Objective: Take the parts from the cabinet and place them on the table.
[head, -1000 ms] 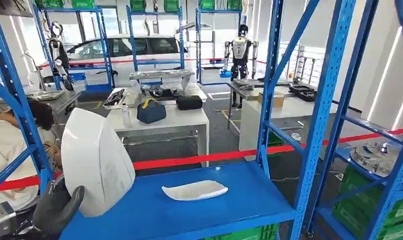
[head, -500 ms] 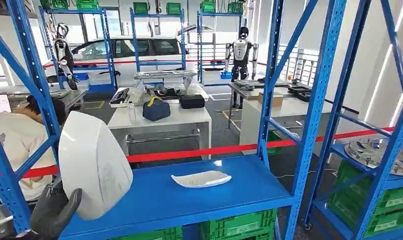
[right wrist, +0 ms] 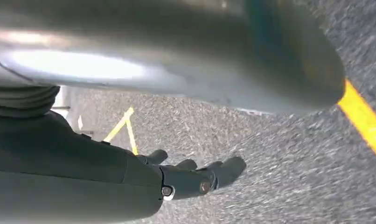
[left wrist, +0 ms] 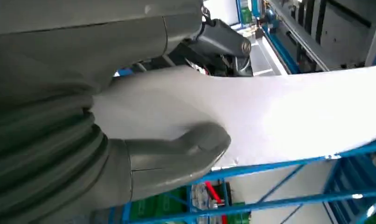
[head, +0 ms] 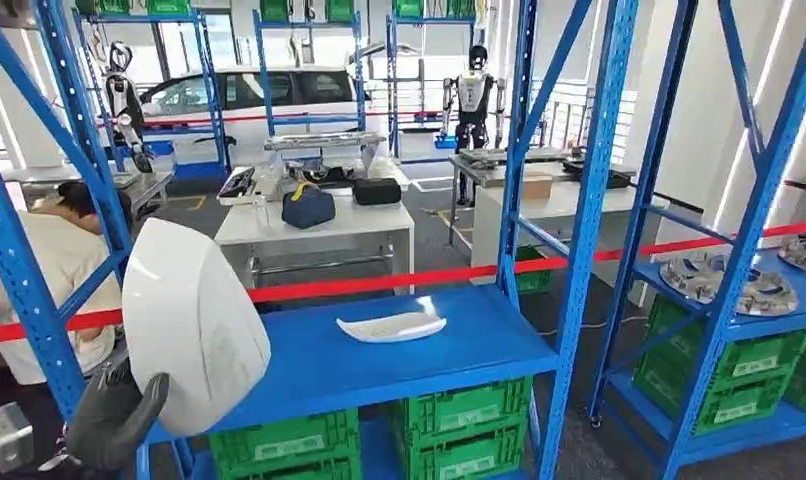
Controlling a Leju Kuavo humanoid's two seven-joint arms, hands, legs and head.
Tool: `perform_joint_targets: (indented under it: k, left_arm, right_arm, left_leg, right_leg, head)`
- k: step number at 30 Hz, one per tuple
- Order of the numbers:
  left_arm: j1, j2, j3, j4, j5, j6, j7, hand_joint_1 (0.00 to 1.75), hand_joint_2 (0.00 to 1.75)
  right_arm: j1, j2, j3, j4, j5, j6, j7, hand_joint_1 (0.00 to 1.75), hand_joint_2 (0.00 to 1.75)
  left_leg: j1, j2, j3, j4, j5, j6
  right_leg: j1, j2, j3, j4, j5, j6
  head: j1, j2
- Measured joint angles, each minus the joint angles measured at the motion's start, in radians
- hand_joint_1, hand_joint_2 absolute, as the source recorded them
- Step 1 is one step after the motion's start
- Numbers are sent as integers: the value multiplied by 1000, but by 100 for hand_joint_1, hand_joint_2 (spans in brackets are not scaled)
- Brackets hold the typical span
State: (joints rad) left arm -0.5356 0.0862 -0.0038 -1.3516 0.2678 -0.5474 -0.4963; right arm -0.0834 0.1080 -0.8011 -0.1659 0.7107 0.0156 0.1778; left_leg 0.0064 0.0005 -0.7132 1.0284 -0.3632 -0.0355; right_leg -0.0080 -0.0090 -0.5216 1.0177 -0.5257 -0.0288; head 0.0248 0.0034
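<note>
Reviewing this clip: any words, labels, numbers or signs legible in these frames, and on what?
None can be read.
Green crates under the blue shelf: white labels on their fronts, print too small to read.
Green crates in the next rack: white labels too, also too small.
Large white part held by the left hand: no marking visible.
Small white part on the shelf: no marking visible.

Left hand point(head: 114, 420) cut by frame bottom, fingers hidden behind white panel point(head: 189, 325). Right wrist view motion-blurred. Seated person point(head: 54, 270) partly behind rack upright point(head: 24, 270).
</note>
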Motion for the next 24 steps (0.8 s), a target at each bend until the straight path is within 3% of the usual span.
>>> perform_joint_targets:
  k: [1,2,3,4,5,6,7,8,9,10,11,13,14,15,16,18,19,20,21,23,24]
  left_arm:
    - [-1,0,0,0,-3,0,2,175,175]
    - [-1,0,0,1,-3,0,2,175,175]
    - [-1,0,0,2,-5,0,3,175,175]
    - [0,0,0,3,-7,-1,3,175,175]
    - [0,0,0,5,-8,-1,4,175,175]
    - [0,-1,0,6,-9,-2,5,175,175]
    - [-1,-1,0,7,-10,-3,5,175,175]
    - [-2,-1,0,6,-10,-3,5,175,175]
    - [-4,-1,0,6,-10,-5,5,175,175]
    - [-8,-2,-1,4,-10,-5,5,175,175]
    - [-8,-2,-1,3,-9,-6,2,175,175]
    - [-8,-2,-1,4,-10,-6,5,175,175]
    - [-8,-3,-1,5,-10,-6,5,175,175]
    - [-10,-6,-1,5,-10,-8,5,175,175]
    - [-11,-8,-1,5,-10,-8,5,175,175]
    - [-10,-8,-1,7,-10,-8,5,175,175]
    - [-10,-9,-1,8,-10,-8,5,175,175]
    - [-10,-9,-1,11,-10,-8,5,175,175]
    - [-9,-9,-1,14,-10,-9,5,175,175]
    - [-9,-9,-1,16,-10,-10,5,175,175]
    - [-9,-9,-1,16,-10,-10,5,175,175]
  right_arm:
    - [1,0,-1,0,0,0,0,0,0]
    - [1,0,-2,0,-1,0,0,0,0]
    - [2,0,-2,0,-1,0,0,0,0]
    - [2,0,-3,0,-1,0,0,0,0]
    - [2,0,-4,0,-2,0,0,0,0]
    - [2,0,-6,0,-2,0,0,0,0]
    - [2,1,-7,0,-2,0,0,0,0]
    - [2,2,-7,0,-2,0,0,0,0]
    - [1,2,-8,0,-2,0,0,0,0]
    - [2,2,-8,0,-2,0,0,0,0]
    - [2,2,-8,0,-2,0,0,0,0]
    - [2,3,-8,0,-3,0,0,0,0]
    - [5,3,-8,0,-3,0,1,0,0]
    - [7,3,-8,0,-3,0,1,0,0]
    - [8,4,-8,0,-5,0,2,0,0]
    - [8,5,-8,0,-6,0,1,0,0]
    - [8,5,-8,0,-8,0,1,0,0]
    - [8,5,-8,0,-8,0,1,0,0]
    - [8,5,-8,0,-9,0,1,0,0]
    - [8,5,-8,0,-9,0,1,0,0]
    - [7,5,-8,0,-9,0,1,0,0]
  left_leg:
    - [1,0,-18,50,-77,-5]
    - [3,0,-31,117,-140,-10]
    - [4,0,-43,193,-190,-15]
    - [4,0,-50,267,-212,-18]
    - [5,0,-44,303,-198,-20]
    - [6,0,-19,302,-161,-21]
    - [7,0,24,263,-125,-21]
    - [8,0,83,195,-108,-19]
    - [8,0,156,105,-125,-16]
    - [2,0,225,6,-174,-12]
    - [-1,-2,234,-16,-186,0]
    - [-8,-1,214,-15,-173,16]
    - [-3,0,207,-21,-160,30]
    - [1,7,201,-24,-147,41]
    - [1,7,191,-24,-136,50]
    - [-1,7,157,-21,-109,56]
    - [-1,7,138,-20,-96,56]
    - [-1,7,121,-17,-84,54]
    - [-1,7,103,-14,-73,52]
    - [0,7,65,-4,-52,45]
    - [1,6,47,4,-43,39]
  right_leg:
    - [-1,0,-17,0,14,-9]
    - [-1,-1,-32,0,27,-10]
    - [0,-1,-48,1,41,-9]
    - [-1,-2,-64,2,56,-8]
    - [-1,-3,-82,4,69,-7]
    - [-1,-4,-101,5,82,-4]
    - [-2,-4,-119,8,95,-1]
    - [-3,-5,-134,10,105,3]
    - [-3,-5,-141,16,114,7]
    - [1,-3,-149,18,120,14]
    - [0,-4,-149,16,130,19]
    - [-3,-4,-149,6,153,32]
    - [-2,-3,-155,2,161,41]
    - [-6,-1,-162,16,131,46]
    - [-5,1,-176,52,73,51]
    - [-6,3,-216,200,-50,57]
    - [-6,3,-229,272,-78,59]
    - [-6,3,-229,312,-73,61]
    - [-6,3,-212,316,-45,60]
    - [-8,3,-126,221,28,58]
    - [-8,3,-58,135,39,57]
  head:
    - [-2,1]
    - [-3,1]
    - [-3,1]
    - [-4,1]
    - [-5,1]
    - [-4,1]
    - [-5,1]
    - [-4,1]
    - [-5,1]
    - [-6,1]
    - [-5,1]
    - [-5,1]
    - [-6,1]
    - [-6,1]
    - [-5,1]
    - [-6,1]
    - [-5,1]
    - [-6,1]
    - [-5,1]
    - [-5,1]
    - [-6,1]
